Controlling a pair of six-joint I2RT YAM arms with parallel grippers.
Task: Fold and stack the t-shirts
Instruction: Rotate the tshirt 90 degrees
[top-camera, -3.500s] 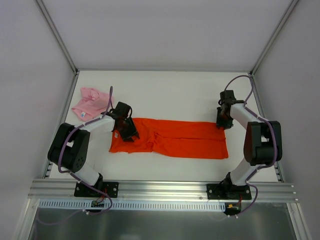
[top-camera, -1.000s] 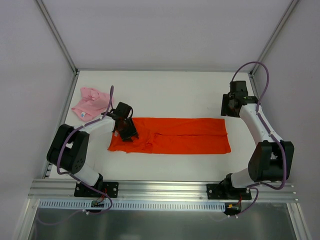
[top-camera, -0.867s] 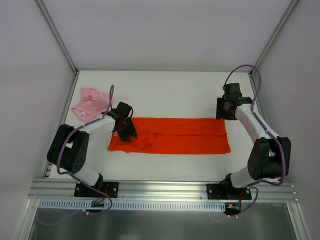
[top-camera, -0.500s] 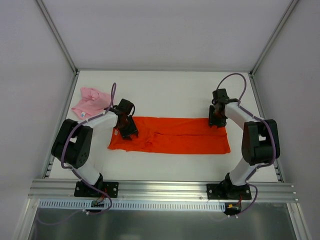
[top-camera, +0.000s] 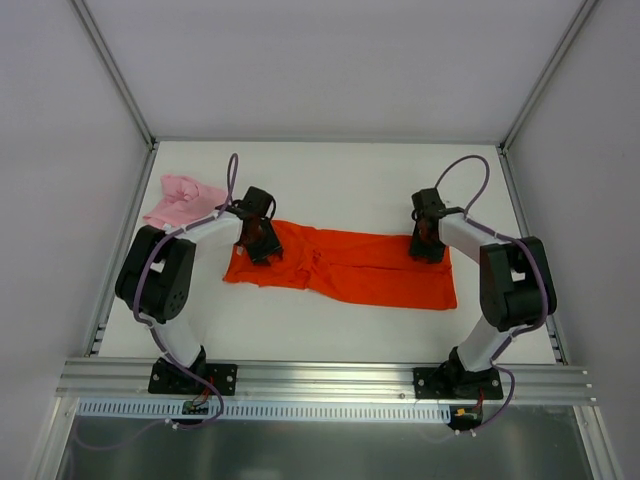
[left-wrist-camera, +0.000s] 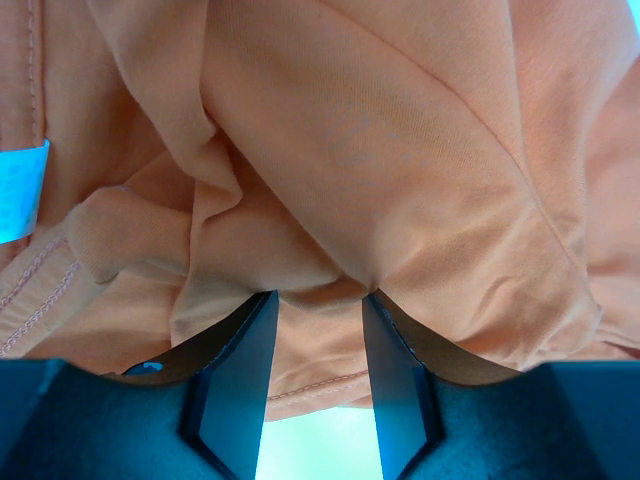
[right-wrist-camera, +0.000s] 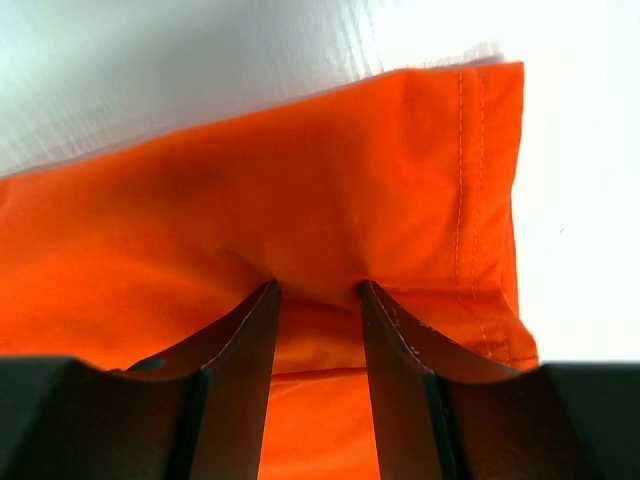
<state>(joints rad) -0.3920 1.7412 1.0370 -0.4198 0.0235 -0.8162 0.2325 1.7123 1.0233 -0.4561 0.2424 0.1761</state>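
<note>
The orange-red t-shirt (top-camera: 350, 270) lies as a long folded strip across the table's middle. My left gripper (top-camera: 262, 240) is part open on the shirt near its left end, where the cloth bunches up. In the left wrist view the shirt (left-wrist-camera: 400, 150) puckers between the jaws of this gripper (left-wrist-camera: 318, 295). My right gripper (top-camera: 428, 243) is part open on the shirt near its right end. In the right wrist view the hemmed cloth (right-wrist-camera: 250, 190) is under this gripper's parted fingers. The pale pink t-shirt (top-camera: 185, 200) lies crumpled at the far left.
The white table (top-camera: 350, 180) is enclosed by pale walls on the left, back and right. A metal rail (top-camera: 320, 375) with both arm bases runs along the near edge.
My right gripper came from off the shirt onto its right end and opened a little. My left gripper pulled the left end away from me, so the strip now slants and bunches there.
</note>
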